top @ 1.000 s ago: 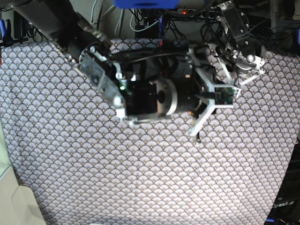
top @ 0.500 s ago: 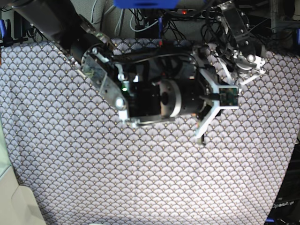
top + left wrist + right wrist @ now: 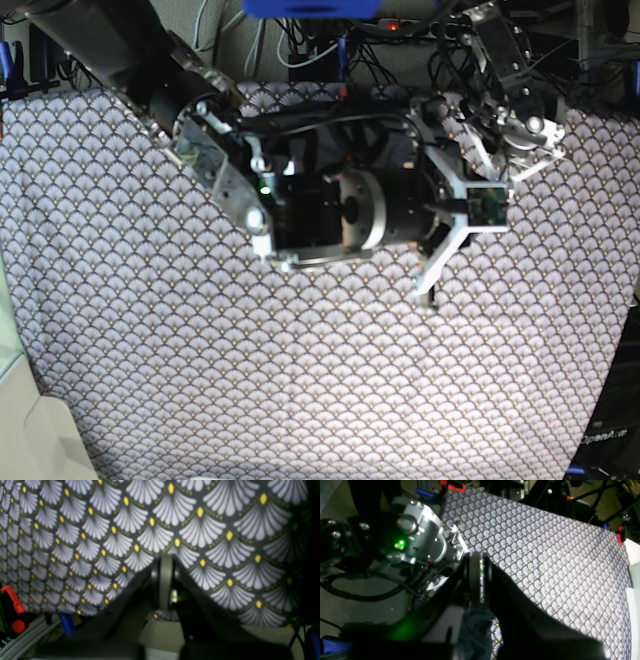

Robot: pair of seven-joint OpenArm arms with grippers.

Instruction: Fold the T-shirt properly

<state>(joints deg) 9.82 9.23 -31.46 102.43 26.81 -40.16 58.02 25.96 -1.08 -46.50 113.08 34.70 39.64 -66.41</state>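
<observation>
The T-shirt is only partly visible, in the right wrist view. The scallop-patterned cloth (image 3: 300, 380) covers the table. My right gripper (image 3: 470, 205) hangs over the back middle of the cloth, and in the right wrist view my right gripper (image 3: 476, 555) is shut with nothing between its tips. My left gripper (image 3: 508, 180) sits just behind and right of it in the base view, near the back edge, and the left wrist view shows my left gripper (image 3: 165, 562) shut close above the cloth (image 3: 200, 517). A dark bluish patch (image 3: 472, 630) lies low between the right fingers. It is part of the T-shirt.
Cables (image 3: 300, 50) and gear crowd the back edge. Red clamps (image 3: 456, 487) (image 3: 12, 600) grip the cloth's edge. A white object (image 3: 20, 420) stands at the front left corner in the base view. The left arm's silver motor (image 3: 420, 537) sits close beside the right fingertips.
The right arm has shifted slightly to the right in the base view over the cloth, then held still. The left arm has not moved. Both grippers stay shut.
</observation>
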